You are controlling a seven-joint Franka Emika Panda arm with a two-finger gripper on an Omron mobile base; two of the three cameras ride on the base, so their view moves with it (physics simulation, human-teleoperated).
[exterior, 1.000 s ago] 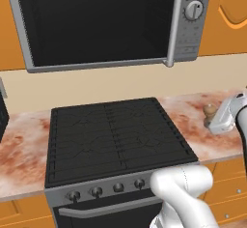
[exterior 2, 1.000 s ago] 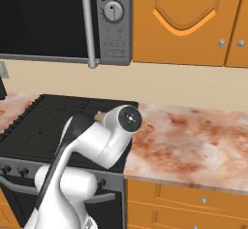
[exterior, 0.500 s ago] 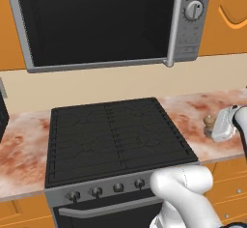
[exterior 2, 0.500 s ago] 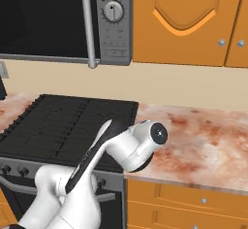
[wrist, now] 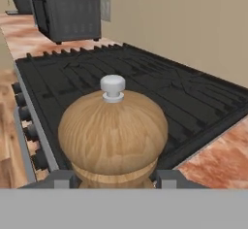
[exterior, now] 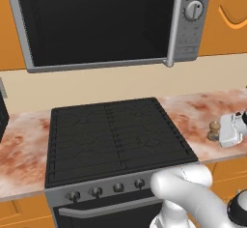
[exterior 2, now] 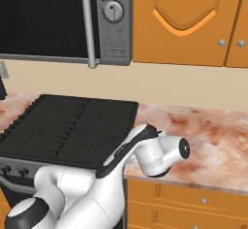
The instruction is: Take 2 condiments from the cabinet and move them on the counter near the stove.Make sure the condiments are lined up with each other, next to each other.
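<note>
Tan-brown wood fills the grasp: the two-finger gripper (wrist: 115, 178) is clamped on the small wooden pepper mill with a round knob top (wrist: 114, 133), one dark fingertip (wrist: 61, 178) at each side of its base. In the left base view the mill (exterior: 213, 131) stands over the reddish-brown and white mottled marble-like counter (exterior: 195, 116), just right of the black gas cooktop with grid grates (exterior: 113, 137). Bare counter (exterior 2: 213, 140) stretches rightward, toward its front edge. A dark toaster-like box (wrist: 68, 14) sits beyond the cooktop's (wrist: 145, 89) far edge.
</note>
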